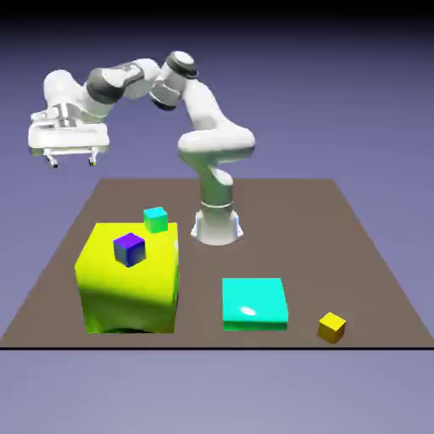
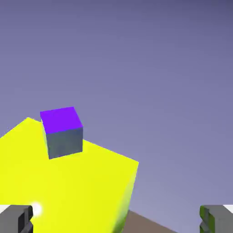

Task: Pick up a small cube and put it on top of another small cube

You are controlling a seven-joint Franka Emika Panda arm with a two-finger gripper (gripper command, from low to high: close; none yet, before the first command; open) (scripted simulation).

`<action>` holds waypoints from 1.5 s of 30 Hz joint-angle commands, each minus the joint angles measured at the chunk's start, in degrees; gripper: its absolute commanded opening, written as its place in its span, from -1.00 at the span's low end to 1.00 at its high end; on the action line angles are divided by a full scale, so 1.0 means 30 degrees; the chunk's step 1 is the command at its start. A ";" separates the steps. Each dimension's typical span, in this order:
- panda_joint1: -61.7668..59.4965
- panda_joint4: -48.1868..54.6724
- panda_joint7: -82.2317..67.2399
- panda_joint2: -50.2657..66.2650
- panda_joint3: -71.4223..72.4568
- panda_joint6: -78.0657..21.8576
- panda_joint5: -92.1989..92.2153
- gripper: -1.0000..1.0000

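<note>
The jaws (image 1: 72,158) hung spread and empty; no magenta-pink cube showed, only the dark-blue cube (image 1: 129,249) left of the hand view's centre on the yellow block (image 1: 127,292).

White arm (image 1: 208,136) with grey joints. Brown table (image 1: 356,246). Large block (image 1: 127,292) plain yellow-green; small cube (image 1: 129,249) on it dark blue with violet top. Small teal cube (image 1: 155,219); flat teal block (image 1: 254,303); small yellow cube (image 1: 331,327). Backdrop blue-violet.
</note>
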 commanded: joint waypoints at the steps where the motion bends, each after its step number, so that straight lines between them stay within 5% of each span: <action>1: 0.0164 0.0215 -0.0650 -0.0310 -0.0693 -0.0413 -0.0140 0.00; 19: 0.3085 0.4054 -1.2236 -0.5833 -1.3047 -0.7771 -0.2628 0.00; 23: 0.3732 0.2780 -1.2206 -0.6592 -1.4617 -0.5349 -0.3835 0.00; 24: 0.3733 0.2780 -1.2206 -0.6592 -1.4617 -0.5348 -0.3835 -1.00; 29: 0.3400 0.4767 -1.2117 -0.5862 -1.3109 -0.8087 -0.1889 -1.00; 38: 0.8557 0.5668 -0.5552 -0.4667 -0.7799 -0.2786 0.4789 -1.00; 45: 0.9422 0.1018 -0.2404 -0.3729 -0.4100 0.2764 0.3487 -1.00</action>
